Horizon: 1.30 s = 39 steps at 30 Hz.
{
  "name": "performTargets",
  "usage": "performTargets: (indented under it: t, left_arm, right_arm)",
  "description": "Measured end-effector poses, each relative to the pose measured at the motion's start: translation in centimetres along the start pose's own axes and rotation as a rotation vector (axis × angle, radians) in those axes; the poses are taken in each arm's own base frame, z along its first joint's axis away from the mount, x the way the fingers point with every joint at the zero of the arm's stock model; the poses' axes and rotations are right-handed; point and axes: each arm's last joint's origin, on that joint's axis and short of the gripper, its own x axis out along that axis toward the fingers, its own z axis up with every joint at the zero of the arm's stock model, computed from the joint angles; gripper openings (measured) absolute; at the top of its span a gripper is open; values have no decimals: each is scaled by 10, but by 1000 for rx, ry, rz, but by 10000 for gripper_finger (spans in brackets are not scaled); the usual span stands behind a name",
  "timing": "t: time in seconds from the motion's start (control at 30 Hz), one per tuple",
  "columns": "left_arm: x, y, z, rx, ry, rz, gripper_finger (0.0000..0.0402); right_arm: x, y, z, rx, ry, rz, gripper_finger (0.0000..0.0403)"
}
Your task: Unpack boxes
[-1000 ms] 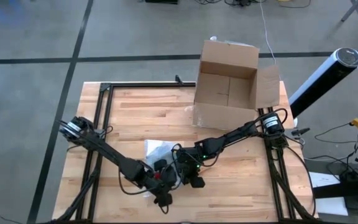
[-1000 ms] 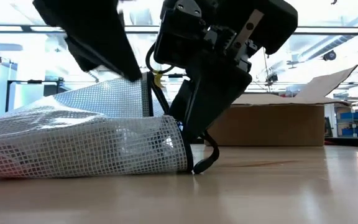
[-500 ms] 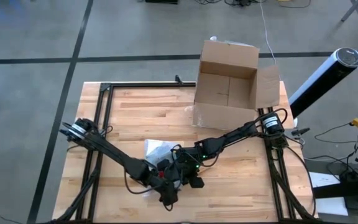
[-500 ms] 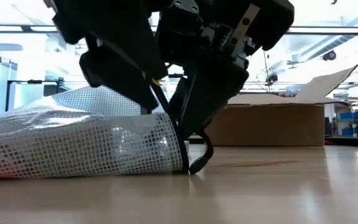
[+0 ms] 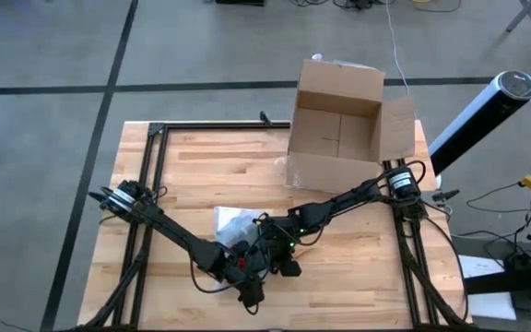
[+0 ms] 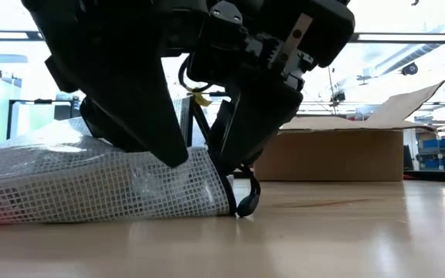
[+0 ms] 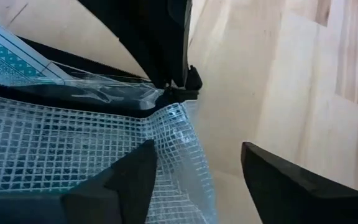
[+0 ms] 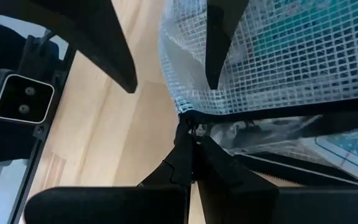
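The brown cardboard box stands open on the table's far right part, flaps up; the low view shows it behind the arms. Near the front middle lies a translucent mesh zip pouch, flat on the wood. My right gripper is shut at the pouch's zipper end. My left gripper is open at the same corner: one finger stands over the mesh, the other over bare wood beside it. My right gripper pinches the black zipper end at the pouch's corner between its two fingertips, slanting down from the far right. That corner is held a little off the wood, and a black loop hangs below it. My left gripper: whether its finger touches the mesh, I cannot tell.
The wooden table has bare room on its left and far-left parts. A black frame rail runs along its left and far sides. A dark cylinder on a stand rises beyond the right edge.
My left gripper has come down from above the pouch and closer to my right gripper, so its fingers now stand at the pouch's zipper corner. The pouch's raised upper layer has sunk lower. My right gripper has kept its hold.
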Motion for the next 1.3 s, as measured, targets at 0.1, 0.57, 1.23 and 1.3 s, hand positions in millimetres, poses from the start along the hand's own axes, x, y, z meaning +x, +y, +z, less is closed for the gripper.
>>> performTargets:
  t: [0.1,0.57,1.23,1.3]
  left_arm:
    - [3,1,-1,-2,0,11,197]
    - [7,4,-2,-57,-57,84,56]
    - [-58,-6,17,44,-199,21,0]
    - [-69,-6,20,50,-215,12,0]
  right_arm:
    - [0,0,0,-1,1,8,0]
    - [-1,1,1,-7,-10,23,0]
    - [0,2,0,-6,-1,43,0]
    - [0,1,0,-4,-2,41,0]
